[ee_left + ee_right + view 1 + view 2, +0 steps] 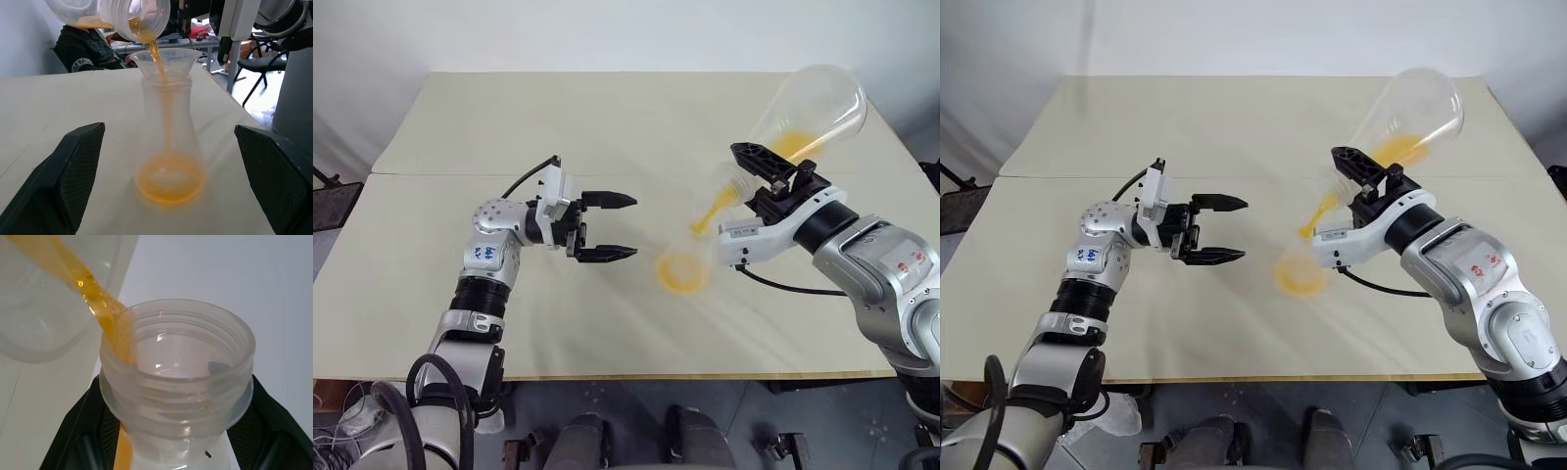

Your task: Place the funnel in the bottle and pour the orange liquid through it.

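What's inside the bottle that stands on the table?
Orange liquid pools at the bottom of the bottle, and a thin stream runs down from the funnel in its neck. The funnel's stem is hard to see.

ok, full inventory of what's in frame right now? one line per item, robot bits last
see-through colourless plastic flask-like bottle: 1, clear, upright on the table between the two grippers.
small clear plastic funnel: 1, colourless, seated in the bottle's neck.
bright orange liquid: pooled in the bottle's base, streaming through the funnel, some left in the tilted flask.
large clear conical flask with a threaded neck: 1, colourless, tilted neck-down above the funnel, held by its neck.
beige table: 1, under everything.
person in dark clothing: 1, seated beyond the table's right edge.
black chair: 1, background.
left gripper: open, level, beside the bottle, apart from it.
right gripper: shut on the flask's neck.
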Available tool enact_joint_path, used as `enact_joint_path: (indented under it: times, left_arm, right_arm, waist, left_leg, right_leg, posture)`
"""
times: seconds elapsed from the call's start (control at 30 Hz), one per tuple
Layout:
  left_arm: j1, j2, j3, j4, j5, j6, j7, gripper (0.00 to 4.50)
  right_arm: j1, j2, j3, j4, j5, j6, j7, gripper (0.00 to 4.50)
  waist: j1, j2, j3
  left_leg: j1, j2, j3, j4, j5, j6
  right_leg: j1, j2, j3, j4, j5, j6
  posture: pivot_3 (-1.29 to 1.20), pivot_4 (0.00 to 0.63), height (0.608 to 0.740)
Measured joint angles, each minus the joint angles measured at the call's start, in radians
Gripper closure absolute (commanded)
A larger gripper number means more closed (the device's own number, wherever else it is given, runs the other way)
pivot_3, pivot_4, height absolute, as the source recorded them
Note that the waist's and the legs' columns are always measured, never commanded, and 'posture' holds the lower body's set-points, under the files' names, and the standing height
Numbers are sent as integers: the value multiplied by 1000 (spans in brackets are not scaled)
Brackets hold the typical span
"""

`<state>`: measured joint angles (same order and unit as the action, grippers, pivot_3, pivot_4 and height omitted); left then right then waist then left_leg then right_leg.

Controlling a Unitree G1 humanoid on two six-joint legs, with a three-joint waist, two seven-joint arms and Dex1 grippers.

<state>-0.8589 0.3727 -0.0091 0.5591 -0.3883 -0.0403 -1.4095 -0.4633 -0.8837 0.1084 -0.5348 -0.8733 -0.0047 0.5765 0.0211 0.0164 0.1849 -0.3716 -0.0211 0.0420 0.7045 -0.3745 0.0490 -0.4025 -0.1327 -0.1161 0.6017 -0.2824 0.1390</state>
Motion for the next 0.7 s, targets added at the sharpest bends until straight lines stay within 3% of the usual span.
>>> enact_joint_path:
  times: [0.7]
  left_arm:
    - [0,0,1,8,0,-2,-1,0]
  right_arm:
    - [0,0,-7,15,-41,-62,0,2046]
  waist:
    - [0,0,0]
  left_leg:
    - [0,0,0,1,0,0]
  right_leg:
    - [0,0,0,1,0,0]
  posture:
    - [0,150,740]
